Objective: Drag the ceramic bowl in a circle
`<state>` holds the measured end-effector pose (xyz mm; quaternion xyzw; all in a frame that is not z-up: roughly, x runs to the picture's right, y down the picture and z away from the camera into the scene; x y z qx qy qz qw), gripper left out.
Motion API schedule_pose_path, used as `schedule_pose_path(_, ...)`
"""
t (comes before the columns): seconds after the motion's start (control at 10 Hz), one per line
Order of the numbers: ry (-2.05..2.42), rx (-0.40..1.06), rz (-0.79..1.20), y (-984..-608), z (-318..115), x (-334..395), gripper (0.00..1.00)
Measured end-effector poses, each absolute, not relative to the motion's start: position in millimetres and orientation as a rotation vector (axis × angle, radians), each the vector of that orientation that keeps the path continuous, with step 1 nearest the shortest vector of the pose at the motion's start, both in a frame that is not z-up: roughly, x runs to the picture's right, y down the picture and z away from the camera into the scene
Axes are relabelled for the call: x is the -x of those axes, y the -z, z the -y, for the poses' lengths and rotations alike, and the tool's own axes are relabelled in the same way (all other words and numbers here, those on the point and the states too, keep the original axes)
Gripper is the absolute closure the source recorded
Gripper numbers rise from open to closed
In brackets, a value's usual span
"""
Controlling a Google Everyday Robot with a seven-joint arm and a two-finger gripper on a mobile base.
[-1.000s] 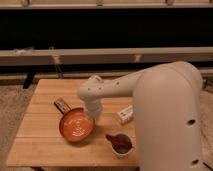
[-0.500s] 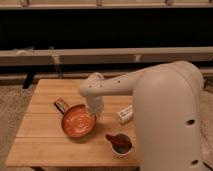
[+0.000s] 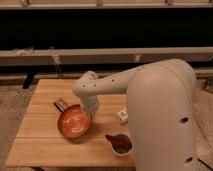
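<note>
The ceramic bowl (image 3: 74,122) is wide, shallow and glossy orange-red with faint rings inside. It sits on the wooden table (image 3: 40,145), left of the middle. My gripper (image 3: 89,113) comes down from the white arm (image 3: 107,85) at the bowl's right rim. The arm hides where it meets the bowl.
A small pale cup with dark reddish contents (image 3: 120,144) stands near the table's front edge, right of the bowl. A small white box (image 3: 122,116) lies by the arm. A dark brown object (image 3: 60,104) touches the bowl's far left rim. The robot's large white body (image 3: 165,125) fills the right.
The bowl has slid a little to the left and away from the front edge, together with the gripper at its rim. The cup and the box have not moved.
</note>
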<state>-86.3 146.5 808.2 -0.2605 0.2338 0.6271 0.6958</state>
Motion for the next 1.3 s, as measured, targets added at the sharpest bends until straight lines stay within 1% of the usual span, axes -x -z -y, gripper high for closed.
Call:
schedule_pose_path(0.6, -1.375, 0.580, -0.505, -792.3, -167.6, 76.0, 0.94)
schedule_pose_path(0.8, -1.359, 0.577, -0.494, -787.6, -171.5, 85.5, 0.94)
schedule_pose_path(1.1, -1.345, 0.576, -0.476, -794.2, -163.1, 113.4, 0.94)
schedule_pose_path(1.3, -1.337, 0.574, -0.479, -793.5, -165.0, 117.6, 0.94)
